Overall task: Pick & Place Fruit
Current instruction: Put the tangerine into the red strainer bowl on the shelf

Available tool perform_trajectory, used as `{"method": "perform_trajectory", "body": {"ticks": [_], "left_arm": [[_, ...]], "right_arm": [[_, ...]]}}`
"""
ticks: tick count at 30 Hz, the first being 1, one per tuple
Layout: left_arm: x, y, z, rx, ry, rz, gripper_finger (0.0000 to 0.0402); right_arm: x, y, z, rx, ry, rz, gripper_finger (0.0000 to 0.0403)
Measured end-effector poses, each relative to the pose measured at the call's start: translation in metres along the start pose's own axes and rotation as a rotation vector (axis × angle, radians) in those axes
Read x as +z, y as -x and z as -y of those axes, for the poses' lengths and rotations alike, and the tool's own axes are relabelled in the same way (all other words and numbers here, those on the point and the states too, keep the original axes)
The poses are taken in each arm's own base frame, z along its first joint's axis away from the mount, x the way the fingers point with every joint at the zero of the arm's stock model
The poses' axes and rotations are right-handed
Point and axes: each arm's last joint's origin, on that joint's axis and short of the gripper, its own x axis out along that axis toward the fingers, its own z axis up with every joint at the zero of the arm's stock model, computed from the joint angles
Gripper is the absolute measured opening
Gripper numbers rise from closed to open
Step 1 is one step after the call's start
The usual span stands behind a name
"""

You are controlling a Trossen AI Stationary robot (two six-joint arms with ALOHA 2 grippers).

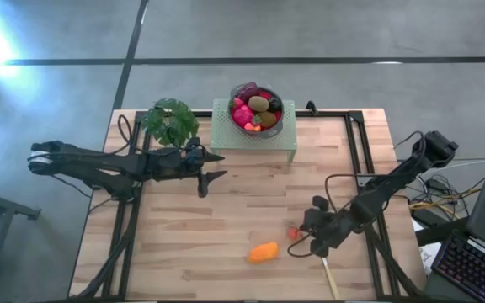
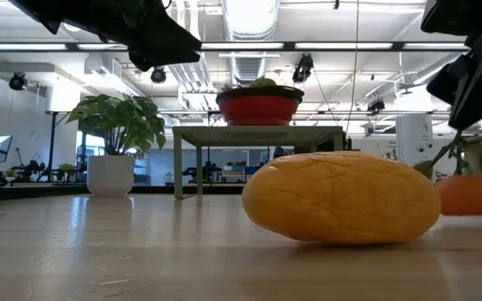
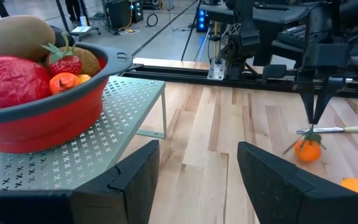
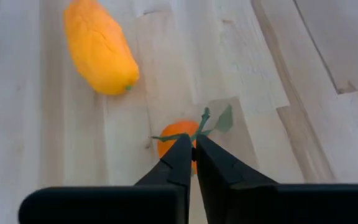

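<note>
A small orange fruit (image 4: pixel 171 142) with a green stem and leaf sits on the wooden table (image 1: pixel 192 244), seen too in the left wrist view (image 3: pixel 307 151). My right gripper (image 4: pixel 193 142) stands over it, shut on its stem. Next to it lies an orange oval fruit (image 1: pixel 263 252). A red bowl (image 1: pixel 257 108) full of mixed fruit stands on a green perforated stand (image 1: pixel 226 135) at the far edge. My left gripper (image 1: pixel 215 167) hovers open near the stand, holding nothing. My right gripper pinches the green stem (image 3: pixel 313 134) on top of the small orange fruit between its two fingertips. The fingers (image 3: pixel 316 106) slant down from above, from the table's right side. The fruit sits below the fingertips, its underside at the tabletop.
A leafy potted plant (image 1: pixel 171 122) stands left of the stand. A slim pale utensil (image 1: pixel 331 276) lies near the front edge, right of the orange oval. Black frame rails (image 1: pixel 365 160) run along the table's sides. Bare wood spreads across the table's middle.
</note>
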Motion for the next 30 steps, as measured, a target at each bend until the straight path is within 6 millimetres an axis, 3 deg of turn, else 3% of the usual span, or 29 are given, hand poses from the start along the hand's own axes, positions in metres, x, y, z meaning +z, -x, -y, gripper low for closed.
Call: {"method": "perform_trajectory", "body": {"ticks": [4, 8, 13, 19, 24, 30], "left_arm": [[0.0, 0.0, 0.0, 0.0, 0.001, 0.0, 0.0222], [0.0, 0.0, 0.0, 0.001, 0.001, 0.001, 0.0222], [0.0, 0.0, 0.0, 0.001, -0.023, 0.002, 0.0222], [0.004, 0.0, 0.0, 0.005, -0.06, 0.037, 0.0222], [0.007, 0.0, 0.0, 0.007, -0.092, 0.065, 0.0222], [0.009, 0.0, -0.002, 0.058, -0.085, 0.086, 0.0222]], "right_arm": [[0.006, 0.007, 0.004, 0.029, -0.013, 0.011, 0.0011], [0.025, 0.019, 0.02, 0.063, 0.003, 0.055, 0.001], [0.057, 0.042, 0.06, 0.131, -0.03, 0.143, 0.0009], [0.1, 0.086, 0.106, 0.21, -0.017, 0.337, 0.0009], [0.134, 0.118, 0.14, 0.114, 0.048, 0.472, 0.0009], [0.178, 0.134, 0.18, -0.055, 0.072, 0.479, 0.0008]]}}
